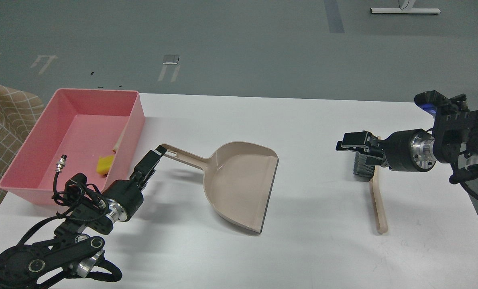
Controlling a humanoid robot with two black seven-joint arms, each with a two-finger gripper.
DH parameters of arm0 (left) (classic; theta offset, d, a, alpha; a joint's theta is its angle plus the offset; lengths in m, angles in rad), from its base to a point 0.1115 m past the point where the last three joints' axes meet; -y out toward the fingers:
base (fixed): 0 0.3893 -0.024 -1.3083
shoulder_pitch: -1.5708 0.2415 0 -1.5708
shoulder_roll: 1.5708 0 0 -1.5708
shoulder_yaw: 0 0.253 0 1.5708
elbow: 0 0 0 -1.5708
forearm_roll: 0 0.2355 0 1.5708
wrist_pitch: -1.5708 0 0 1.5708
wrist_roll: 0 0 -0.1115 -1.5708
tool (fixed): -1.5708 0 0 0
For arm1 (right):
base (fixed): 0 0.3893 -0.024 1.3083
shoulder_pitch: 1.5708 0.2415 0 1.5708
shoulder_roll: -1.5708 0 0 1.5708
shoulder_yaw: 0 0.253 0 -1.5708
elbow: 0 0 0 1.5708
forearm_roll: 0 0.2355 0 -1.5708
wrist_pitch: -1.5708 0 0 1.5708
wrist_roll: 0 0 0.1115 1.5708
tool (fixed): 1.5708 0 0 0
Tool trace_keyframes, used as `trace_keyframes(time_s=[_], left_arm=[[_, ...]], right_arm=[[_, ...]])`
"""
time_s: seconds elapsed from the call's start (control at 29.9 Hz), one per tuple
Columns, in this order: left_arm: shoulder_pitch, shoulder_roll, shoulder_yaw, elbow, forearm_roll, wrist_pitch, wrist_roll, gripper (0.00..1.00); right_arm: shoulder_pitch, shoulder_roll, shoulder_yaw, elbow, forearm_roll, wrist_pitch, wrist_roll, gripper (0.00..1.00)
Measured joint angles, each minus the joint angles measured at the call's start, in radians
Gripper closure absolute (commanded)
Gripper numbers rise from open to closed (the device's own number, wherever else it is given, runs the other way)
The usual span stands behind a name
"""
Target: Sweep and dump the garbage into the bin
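Observation:
The pink bin (136, 116) stands at the table's left. Inside it lie the yellow sponge (104, 164) and, against the right wall, a sliver of the bread slice (118, 142). The beige dustpan (239, 184) lies empty mid-table, its handle (182, 154) pointing left. My left gripper (155, 156) is open and empty, just off the handle's end. My right gripper (349, 143) is open and empty, hovering over the dark-bristled head (363, 166) of the brush. The brush's beige handle (378, 204) lies on the table.
A brown checked cloth (2, 120) hangs beyond the table's left edge. The white table (311, 249) ends close to the right of the brush. Grey floor lies beyond the far edge.

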Motion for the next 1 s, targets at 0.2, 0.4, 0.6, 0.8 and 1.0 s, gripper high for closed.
trace_keyframes(time_s=[0.2,0.4,0.6,0.8,1.0], left_arm=[[0.016,0.044,0.0,-0.043,0.001,0.0,-0.001,0.02],[0.044,0.087,0.0,-0.082,0.001,0.0,-0.003,0.02],[0.072,0.135,0.0,-0.14,0.01,0.0,-0.005,0.02],[0.098,0.18,-0.001,-0.192,0.013,0.0,-0.005,0.02],[0.107,0.219,-0.001,-0.217,0.014,0.0,-0.011,0.02]], right_arm=[[0.012,0.012,0.0,-0.001,-0.001,0.0,0.0,0.03],[0.024,0.019,0.0,-0.002,-0.002,0.0,0.0,0.03],[0.027,0.02,0.0,-0.003,-0.002,0.0,0.0,0.03],[0.03,0.025,0.001,0.0,-0.002,0.0,0.0,0.03],[0.035,0.029,0.005,0.0,-0.002,0.0,0.0,0.03]])
